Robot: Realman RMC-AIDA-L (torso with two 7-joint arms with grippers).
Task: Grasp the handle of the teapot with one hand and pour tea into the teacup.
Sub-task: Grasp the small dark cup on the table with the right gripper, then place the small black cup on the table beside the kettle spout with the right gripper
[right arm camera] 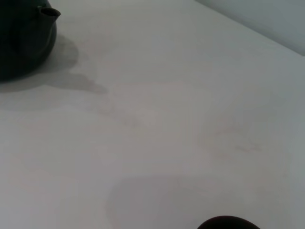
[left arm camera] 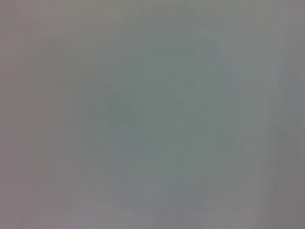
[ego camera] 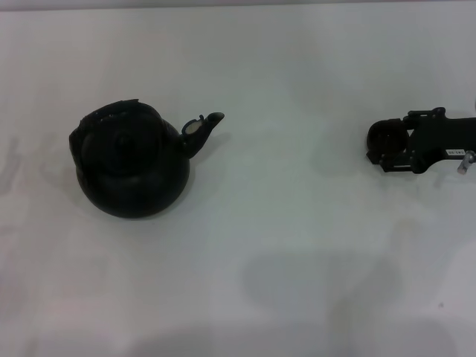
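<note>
The matte-black teapot (ego camera: 132,167) stands on the white table (ego camera: 297,223) at the left, its short spout (ego camera: 205,128) pointing right toward the other arm. Its black handle (ego camera: 119,111) lies folded back over the far side of the lid. The right wrist view catches the teapot (right arm camera: 24,38) in a corner. The small dark teacup (ego camera: 383,139) sits at the tip of my right gripper (ego camera: 401,143), which reaches in from the right edge; whether it grips the cup does not show. A dark rim, probably the teacup (right arm camera: 228,223), peeks in at the right wrist view's edge. My left gripper is out of view.
Bare white tabletop spans the wide gap between teapot and cup. The left wrist view shows only a blank grey surface (left arm camera: 152,114). A pale wall (right arm camera: 267,19) rises behind the table's far edge.
</note>
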